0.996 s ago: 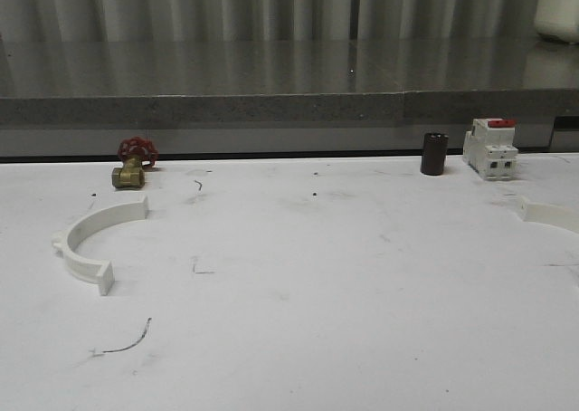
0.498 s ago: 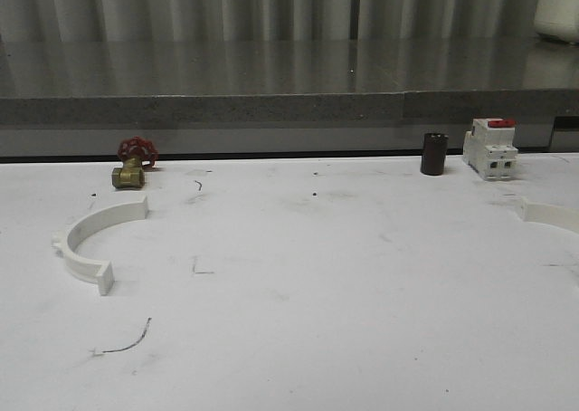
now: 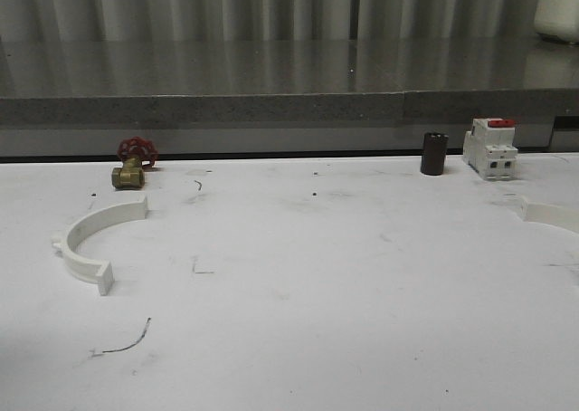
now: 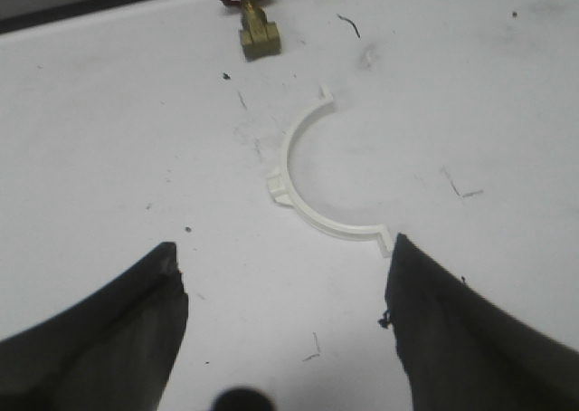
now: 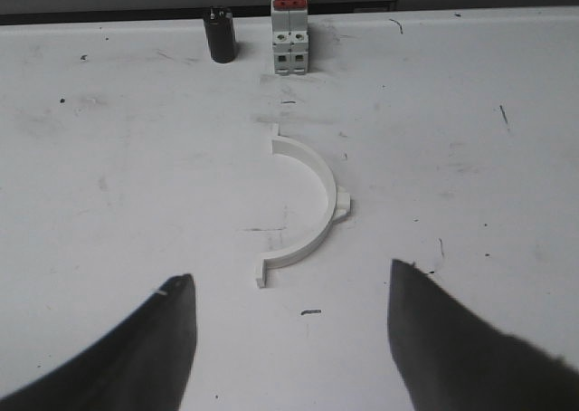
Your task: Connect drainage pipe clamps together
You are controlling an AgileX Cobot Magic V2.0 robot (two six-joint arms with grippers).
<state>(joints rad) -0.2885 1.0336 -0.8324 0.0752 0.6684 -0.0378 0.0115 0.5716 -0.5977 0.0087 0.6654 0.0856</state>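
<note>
One white half-ring drainage pipe clamp [image 3: 90, 239] lies flat on the left of the white table, its open side toward the middle; it also appears in the left wrist view [image 4: 312, 189]. A second clamp [image 3: 552, 215] lies at the right edge, cut off by the front view, and is whole in the right wrist view [image 5: 312, 203]. My left gripper [image 4: 282, 253] hovers open well above the table, still short of its clamp. My right gripper [image 5: 291, 280] is open, short of the other clamp, nothing between its fingers.
A brass valve with a red handwheel [image 3: 133, 162] stands behind the left clamp. A dark cylinder [image 3: 434, 153] and a white circuit breaker with a red top [image 3: 490, 148] stand at the back right. A grey ledge [image 3: 289, 108] runs along the table's far edge.
</note>
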